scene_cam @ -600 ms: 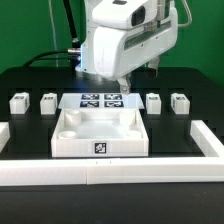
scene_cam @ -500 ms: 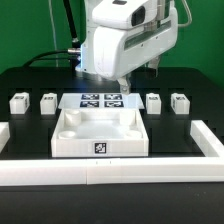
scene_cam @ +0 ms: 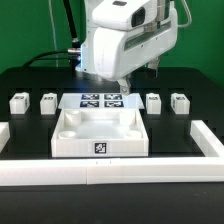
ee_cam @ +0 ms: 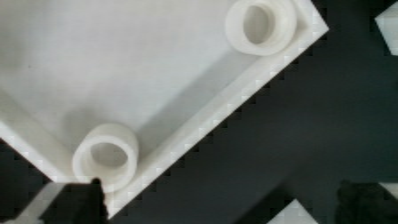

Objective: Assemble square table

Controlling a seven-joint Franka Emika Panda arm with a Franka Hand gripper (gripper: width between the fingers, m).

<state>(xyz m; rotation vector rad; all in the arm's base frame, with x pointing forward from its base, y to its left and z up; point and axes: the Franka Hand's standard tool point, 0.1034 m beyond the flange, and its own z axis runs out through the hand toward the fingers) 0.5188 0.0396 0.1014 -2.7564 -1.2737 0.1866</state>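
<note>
Tabletop (scene_cam: 75, 145) far rim just beside marker board (scene_cam: 100, 101).

The top (scene_cam: 70, 143) is lying mid-table, just before the marker board (scene_cam: 98, 101). A leg (scene_cam: 18, 101) and a second leg (scene_cam: 48, 101) are standing at the exterior view's left of that board, a third leg (scene_cam: 153, 101) and a fourth leg (scene_cam: 180, 101) at its right. A rail (scene_cam: 110, 172) is lying before the top.

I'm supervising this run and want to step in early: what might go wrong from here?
1. The open gripper hangs over the tabletop rim by a round socket; lowering, a finger may land on the rim rather than straddle it.
2. The leg blocks stand in close pairs; grasping one might knock its neighbour.
</note>
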